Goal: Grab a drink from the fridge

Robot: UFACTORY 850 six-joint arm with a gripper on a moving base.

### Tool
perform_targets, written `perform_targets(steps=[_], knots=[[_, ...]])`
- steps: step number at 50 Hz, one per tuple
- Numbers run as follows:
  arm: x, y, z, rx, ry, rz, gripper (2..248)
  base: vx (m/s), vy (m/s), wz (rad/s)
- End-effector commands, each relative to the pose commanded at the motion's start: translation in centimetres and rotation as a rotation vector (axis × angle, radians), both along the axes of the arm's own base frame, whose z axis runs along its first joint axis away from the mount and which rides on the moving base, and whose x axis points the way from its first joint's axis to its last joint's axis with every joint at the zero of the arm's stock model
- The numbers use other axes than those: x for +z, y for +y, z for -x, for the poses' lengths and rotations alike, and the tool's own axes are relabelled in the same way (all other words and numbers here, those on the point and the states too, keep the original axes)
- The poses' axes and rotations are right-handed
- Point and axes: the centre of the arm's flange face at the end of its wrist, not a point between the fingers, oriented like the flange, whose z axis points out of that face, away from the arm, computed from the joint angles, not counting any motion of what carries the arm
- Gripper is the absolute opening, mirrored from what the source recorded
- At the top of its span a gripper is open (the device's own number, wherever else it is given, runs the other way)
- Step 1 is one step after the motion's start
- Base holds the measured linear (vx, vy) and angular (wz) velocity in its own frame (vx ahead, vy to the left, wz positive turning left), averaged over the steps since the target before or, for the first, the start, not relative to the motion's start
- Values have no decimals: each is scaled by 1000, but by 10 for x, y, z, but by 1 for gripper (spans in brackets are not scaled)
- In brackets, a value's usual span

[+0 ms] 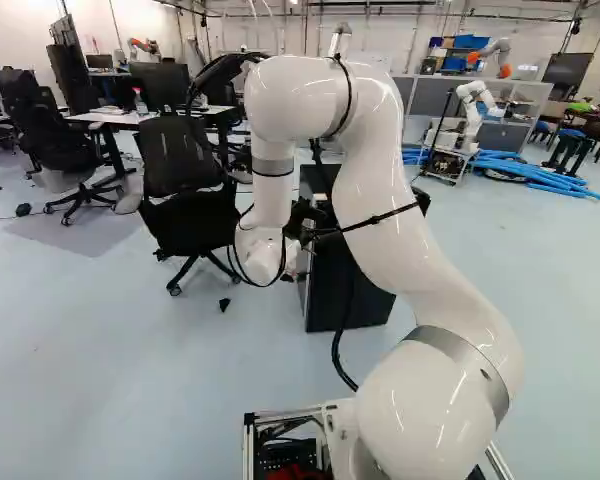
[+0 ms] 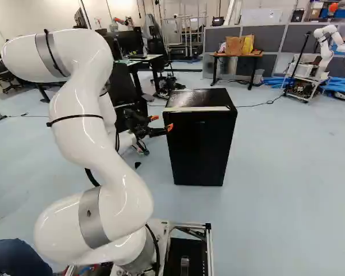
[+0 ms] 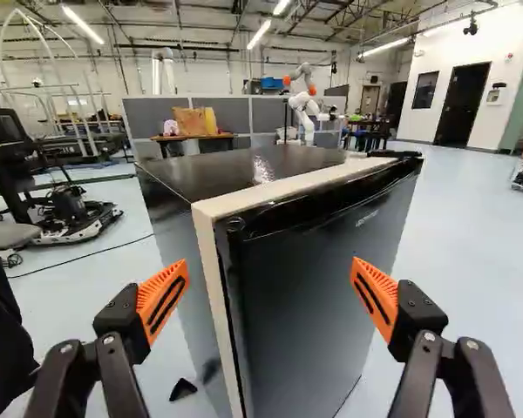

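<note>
The black fridge (image 2: 200,146), mid-frame and a bit right in the right base view, is prob. heavy & stiff; it shouldn't budge under a light pull. Its door (image 3: 309,287) looks shut: rigid, glossy, likely slippery on the flat, so the best hold is approx. the near upright edge, by the pale strip (image 3: 219,322), opp. what may be the hinge (n.b. no handle visible). The gripper (image 3: 268,277) has its fingers spread wide w/ nothing held; the fridge's near corner lies ahead, between them, contact hard to tell. The drink isn't visible, presumably inside; can or btl., it's poss. cold-slick, so a gentle mid-body squeeze suits.
</note>
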Motion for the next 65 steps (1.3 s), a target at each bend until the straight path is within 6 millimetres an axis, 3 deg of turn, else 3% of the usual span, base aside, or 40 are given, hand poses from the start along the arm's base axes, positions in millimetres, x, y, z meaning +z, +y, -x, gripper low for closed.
perform_targets(steps=[65], knots=[[-1,-17,-25,-79,-35,-6,247,0,0,0]])
